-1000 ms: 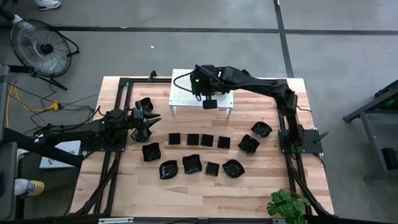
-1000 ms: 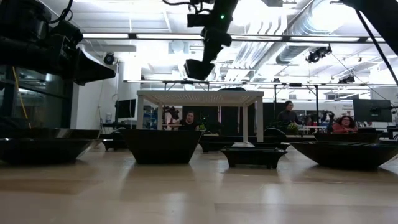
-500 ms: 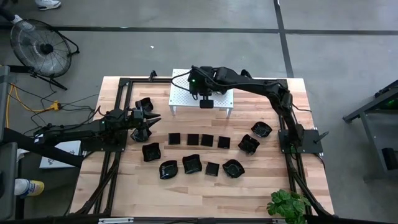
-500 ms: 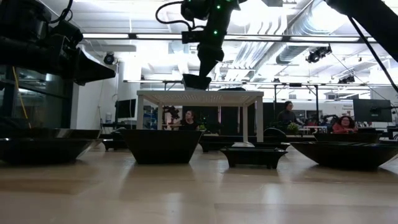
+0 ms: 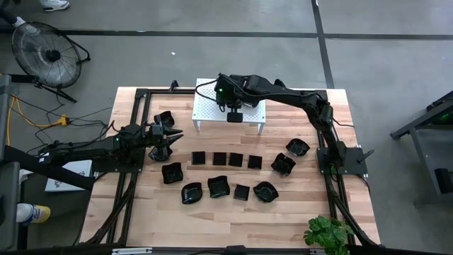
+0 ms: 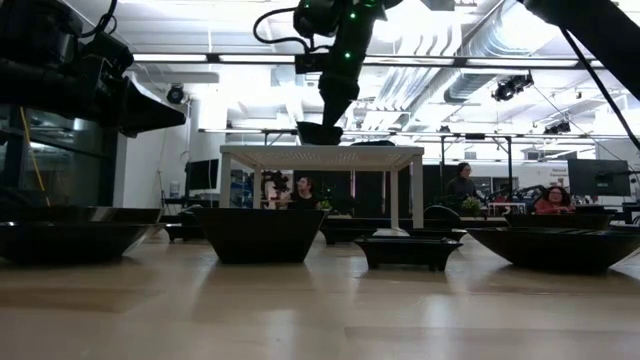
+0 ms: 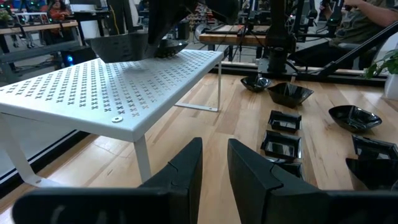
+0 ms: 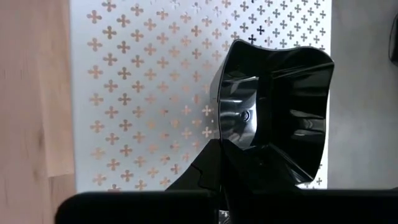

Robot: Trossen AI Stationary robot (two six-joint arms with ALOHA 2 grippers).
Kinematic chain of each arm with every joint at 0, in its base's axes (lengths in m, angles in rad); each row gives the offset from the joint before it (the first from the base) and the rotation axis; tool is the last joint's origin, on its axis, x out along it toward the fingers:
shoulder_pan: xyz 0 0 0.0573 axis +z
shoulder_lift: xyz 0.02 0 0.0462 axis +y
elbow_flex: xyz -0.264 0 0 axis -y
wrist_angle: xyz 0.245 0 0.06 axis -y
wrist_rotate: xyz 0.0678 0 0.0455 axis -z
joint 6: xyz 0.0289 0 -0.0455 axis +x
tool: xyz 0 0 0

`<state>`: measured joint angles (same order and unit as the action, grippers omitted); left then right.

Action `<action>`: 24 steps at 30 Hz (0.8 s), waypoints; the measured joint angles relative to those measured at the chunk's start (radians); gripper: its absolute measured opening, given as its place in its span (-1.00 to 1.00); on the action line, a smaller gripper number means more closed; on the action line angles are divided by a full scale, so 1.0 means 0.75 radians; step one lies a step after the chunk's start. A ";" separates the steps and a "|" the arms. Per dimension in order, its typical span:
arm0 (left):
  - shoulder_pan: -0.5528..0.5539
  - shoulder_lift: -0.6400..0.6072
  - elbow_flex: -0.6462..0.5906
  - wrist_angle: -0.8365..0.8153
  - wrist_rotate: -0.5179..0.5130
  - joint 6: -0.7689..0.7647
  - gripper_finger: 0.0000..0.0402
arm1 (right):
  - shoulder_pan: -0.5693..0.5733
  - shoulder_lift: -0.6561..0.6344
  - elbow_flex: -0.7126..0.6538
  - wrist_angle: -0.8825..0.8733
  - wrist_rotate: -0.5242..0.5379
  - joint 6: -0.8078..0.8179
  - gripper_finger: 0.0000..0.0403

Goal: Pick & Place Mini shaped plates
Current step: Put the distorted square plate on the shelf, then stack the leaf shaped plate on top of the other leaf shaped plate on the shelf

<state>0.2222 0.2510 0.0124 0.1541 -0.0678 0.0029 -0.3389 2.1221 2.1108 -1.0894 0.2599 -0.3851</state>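
Right wrist view is showing the right gripper [image 8: 227, 163] grasping a glossy black plate [image 8: 273, 112] with wavy rim over the white perforated stand [image 8: 143, 81]; left gripper [image 7: 214, 163] is waiting slightly parted, holding nothing.

No text, label, brand, number or sign is legible in any view.

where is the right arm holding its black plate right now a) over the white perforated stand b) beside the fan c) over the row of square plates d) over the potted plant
a, the right gripper grips a black plate directly above the white perforated stand.
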 joint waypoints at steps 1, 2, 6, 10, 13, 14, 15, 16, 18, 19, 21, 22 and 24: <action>0.000 0.000 0.000 0.000 0.000 0.000 -0.64 | -0.001 0.005 0.000 0.007 -0.002 0.000 -1.00; -0.001 0.000 0.000 0.000 0.000 0.000 -0.64 | -0.001 0.009 0.000 0.008 -0.008 0.001 -1.00; -0.001 0.000 0.000 0.000 0.000 0.000 -0.64 | -0.003 0.027 0.000 0.018 -0.018 0.004 -1.00; 0.000 0.000 0.000 -0.001 0.002 0.000 -0.64 | -0.003 0.028 0.000 0.015 -0.011 0.010 -1.00; 0.000 0.000 0.000 -0.001 0.003 0.000 -0.64 | -0.003 0.028 0.000 0.014 0.009 0.014 -0.99; 0.000 0.000 0.000 0.000 0.003 0.000 -0.64 | -0.003 0.028 0.000 0.014 0.020 0.014 -0.98; 0.000 0.000 0.000 0.000 0.003 0.000 -0.64 | -0.003 0.028 0.000 0.014 0.030 0.014 -0.96; 0.000 0.000 0.000 0.000 0.003 0.000 -0.64 | -0.003 0.028 0.000 0.014 0.033 0.014 -0.94; 0.000 0.000 0.000 0.000 0.003 0.000 -0.64 | -0.003 0.028 0.000 0.014 0.030 0.014 -0.88; 0.000 0.000 0.000 0.000 0.003 0.000 -0.64 | -0.003 0.028 0.000 0.014 0.030 0.014 -0.85; 0.000 0.000 0.000 0.000 0.004 0.000 -0.64 | -0.002 0.028 0.000 0.014 0.029 0.014 -0.79; -0.001 0.000 0.000 0.000 0.004 0.000 -0.64 | -0.002 0.028 0.000 0.014 0.029 0.014 -0.75; -0.001 0.000 0.000 0.000 0.006 0.000 -0.64 | -0.002 0.028 0.000 0.014 0.029 0.021 -0.67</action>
<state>0.2218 0.2508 0.0124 0.1539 -0.0633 0.0029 -0.3401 2.1429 2.1109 -1.0790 0.2816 -0.3693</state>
